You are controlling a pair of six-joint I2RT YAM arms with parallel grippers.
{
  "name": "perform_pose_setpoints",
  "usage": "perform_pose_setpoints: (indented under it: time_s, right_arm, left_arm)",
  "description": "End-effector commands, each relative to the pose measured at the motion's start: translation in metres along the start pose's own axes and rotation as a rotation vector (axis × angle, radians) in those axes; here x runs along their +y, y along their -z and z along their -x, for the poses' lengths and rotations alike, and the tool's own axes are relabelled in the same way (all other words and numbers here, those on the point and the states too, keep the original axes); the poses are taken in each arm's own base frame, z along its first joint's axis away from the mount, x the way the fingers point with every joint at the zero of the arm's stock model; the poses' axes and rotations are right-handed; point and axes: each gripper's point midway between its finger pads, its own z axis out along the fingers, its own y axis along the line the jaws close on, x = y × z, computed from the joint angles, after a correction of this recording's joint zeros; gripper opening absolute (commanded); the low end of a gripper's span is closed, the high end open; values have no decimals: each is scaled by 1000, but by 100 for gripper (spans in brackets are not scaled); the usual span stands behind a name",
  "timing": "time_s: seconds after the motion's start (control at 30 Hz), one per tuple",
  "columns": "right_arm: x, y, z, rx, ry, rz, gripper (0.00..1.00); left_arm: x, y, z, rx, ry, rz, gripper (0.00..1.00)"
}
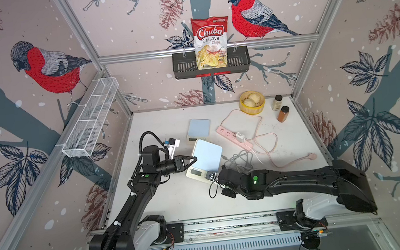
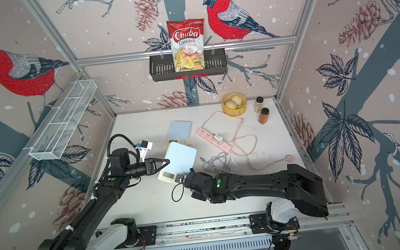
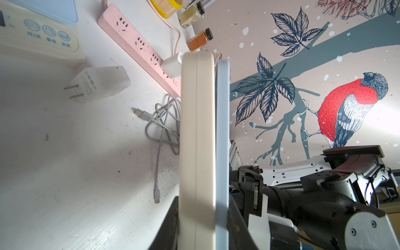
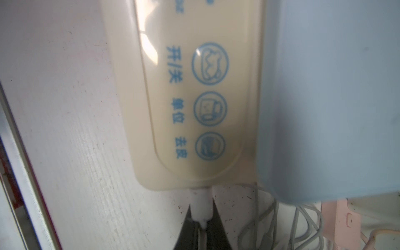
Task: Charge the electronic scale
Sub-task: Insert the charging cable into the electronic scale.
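Pushing the plug (image 4: 201, 195) into the scale (image 1: 208, 158) is the step we judge to be in hand, and it asks for care. The right end effector (image 4: 202, 204) is closed narrow on the white plug, whose tip touches the side edge of the scale just beside the button panel. We cannot see the socket itself, so we cannot tell if the plug is already inside. The left end effector (image 1: 193, 159) clamps the other side of the scale, with body and blue plate together between its jaws. The scale is in the middle of the surface (image 1: 176, 203), in front of a second scale (image 1: 198, 128), and in the left wrist view it appears raised above the surface. To do it well, we would push straight along the line of the plug, without twist, while the left grip takes the push so the scale does not slide. If it resists, we would align again rather than press harder. On the panel we read, in blue, 开/关, 单位 and 去皮 beside three round icons. The bag (image 1: 211, 42) at the back wall says "Chuba Cassava Chips". The print on the loose adapter (image 3: 99, 84) is too small to read.
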Motion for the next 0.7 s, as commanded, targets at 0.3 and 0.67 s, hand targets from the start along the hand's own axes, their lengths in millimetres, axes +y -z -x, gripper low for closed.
perform_pose_setpoints:
  time_s: [0.3, 0.67]
  right_arm:
    - [-11, 27, 75, -363, -155, 9, 3]
    - [-6, 37, 83, -457, -137, 82, 4]
  left_arm:
    - [-9, -1, 0, 48, 13, -38, 0]
    - [-9, -1, -11, 57, 30, -57, 0]
